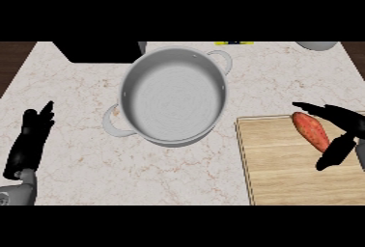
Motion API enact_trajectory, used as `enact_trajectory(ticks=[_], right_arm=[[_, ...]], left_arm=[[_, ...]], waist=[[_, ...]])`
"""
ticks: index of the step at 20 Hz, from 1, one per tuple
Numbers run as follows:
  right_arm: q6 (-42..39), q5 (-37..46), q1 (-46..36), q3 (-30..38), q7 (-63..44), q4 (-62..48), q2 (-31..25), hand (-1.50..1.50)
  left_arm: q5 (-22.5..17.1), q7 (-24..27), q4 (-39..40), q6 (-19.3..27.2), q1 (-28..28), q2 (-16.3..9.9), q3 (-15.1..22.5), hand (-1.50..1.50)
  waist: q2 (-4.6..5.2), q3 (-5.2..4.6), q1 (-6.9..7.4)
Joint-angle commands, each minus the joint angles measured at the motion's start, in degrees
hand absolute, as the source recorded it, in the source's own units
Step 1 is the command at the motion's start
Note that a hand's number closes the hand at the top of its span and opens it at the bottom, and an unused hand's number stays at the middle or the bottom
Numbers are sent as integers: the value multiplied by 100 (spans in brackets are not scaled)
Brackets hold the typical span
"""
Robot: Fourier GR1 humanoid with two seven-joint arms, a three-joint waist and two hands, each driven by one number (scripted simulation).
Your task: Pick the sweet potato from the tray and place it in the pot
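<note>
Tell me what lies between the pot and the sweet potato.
In the head view, only bare marble counter and the wooden tray's left edge lie between the pot and the sweet potato; no other object sits there.

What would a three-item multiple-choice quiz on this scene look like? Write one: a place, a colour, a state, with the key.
1. Where does the sweet potato lie?
A. in the pot
B. on the tray
C. on the bare counter

2. What colour is the pot?
A. grey
B. red
C. blue

3. What is in the pot?
A. a sweet potato
B. water
C. nothing

Key:
1 B: it rests on the wooden tray at the right, between the right hand's thumb and fingers.
2 A: its walls and handles are grey.
3 C: its ringed bottom shows bare.

The left hand rests open at the left edge.
</note>
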State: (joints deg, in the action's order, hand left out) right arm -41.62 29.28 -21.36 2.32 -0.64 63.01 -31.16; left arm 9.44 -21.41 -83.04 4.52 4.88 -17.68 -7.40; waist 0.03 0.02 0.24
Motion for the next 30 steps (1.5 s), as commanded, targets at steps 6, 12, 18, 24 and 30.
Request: enact_trajectory(ticks=[6, 12, 18, 24, 30], right_arm=[[386, 528, -43, -25, 566, -675, 223, -150], [932, 784, -302, -3, 1064, -849, 310, 150], [1435, 997, 46, 52, 1616, -432, 41, 150], [1781, 1101, 48, 305, -130, 398, 603, 150], [3013, 2139, 1056, 402, -2134, 893, 856, 150]], left_arm=[[-48, 101, 131, -331, 81, -69, -289, 0], [281, 201, 243, -56, 75, 214, -136, 0], [202, -29, 83, -253, 166, 132, -196, 0], [171, -74, 104, -217, 213, 172, -297, 0], [213, -105, 110, -44, -245, 62, -553, 0]], waist=[[3, -1, 4], [6, -1, 5], [-3, -1, -33], [-37, -11, -111], [-309, -96, -736]])
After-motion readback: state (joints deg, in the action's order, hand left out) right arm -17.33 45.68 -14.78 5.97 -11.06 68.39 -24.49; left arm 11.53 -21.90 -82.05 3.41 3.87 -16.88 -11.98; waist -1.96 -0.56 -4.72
